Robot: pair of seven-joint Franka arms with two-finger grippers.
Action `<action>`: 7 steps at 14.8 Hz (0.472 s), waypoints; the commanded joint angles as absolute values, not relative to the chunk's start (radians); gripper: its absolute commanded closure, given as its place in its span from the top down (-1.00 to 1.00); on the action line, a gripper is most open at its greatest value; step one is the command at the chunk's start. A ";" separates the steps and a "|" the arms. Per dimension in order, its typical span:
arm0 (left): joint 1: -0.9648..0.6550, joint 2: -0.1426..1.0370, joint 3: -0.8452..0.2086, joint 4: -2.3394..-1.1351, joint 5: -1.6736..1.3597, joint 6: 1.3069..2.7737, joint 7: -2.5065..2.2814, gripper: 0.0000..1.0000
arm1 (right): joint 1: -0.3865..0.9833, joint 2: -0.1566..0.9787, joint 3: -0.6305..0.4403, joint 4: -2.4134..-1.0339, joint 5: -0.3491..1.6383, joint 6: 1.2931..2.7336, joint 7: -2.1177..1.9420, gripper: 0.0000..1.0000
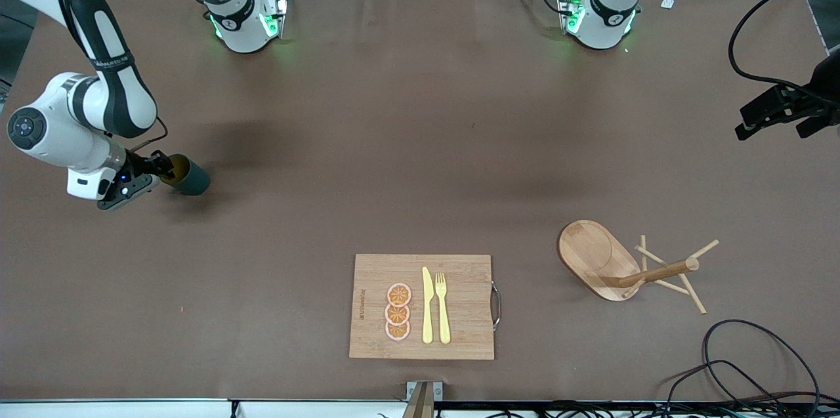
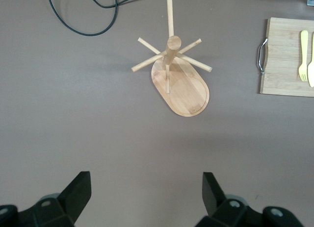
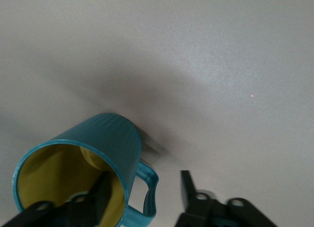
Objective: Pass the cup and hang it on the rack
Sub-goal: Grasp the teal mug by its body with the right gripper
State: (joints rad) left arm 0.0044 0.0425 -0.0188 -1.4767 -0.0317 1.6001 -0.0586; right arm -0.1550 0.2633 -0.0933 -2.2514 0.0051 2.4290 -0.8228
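Nearest the front camera, a bamboo cutting board lies flat on the table. It carries three orange slices, a yellow knife and a yellow fork.

Beside the board, toward the left arm's end of the table, the rack stands on its oval base, with thin pegs radiating from the central post. A black cable lies near it.

Farther from the camera, at the right arm's end of the table, the right gripper straddles the wall of the cup: one finger is inside the yellow interior, the other outside next to the handle. The wrist view does not show whether the outer finger presses the cup.

The left gripper hangs above the table at the left arm's end, jaws spread wide and holding nothing; this arm waits.
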 commanded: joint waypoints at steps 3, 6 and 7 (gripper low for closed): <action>0.011 0.046 -0.018 -1.463 -0.031 1.594 -0.040 1.00 | -0.156 0.242 -0.087 -2.283 0.020 2.434 -0.841 -0.99; 0.011 0.046 -0.018 -1.463 -0.031 1.594 -0.040 1.00 | -0.134 0.236 -0.087 -2.279 0.020 2.428 -0.825 -0.99; 0.009 0.048 -0.018 -1.463 -0.031 1.594 -0.041 1.00 | -0.118 0.236 -0.086 -2.279 0.023 2.427 -0.789 -0.99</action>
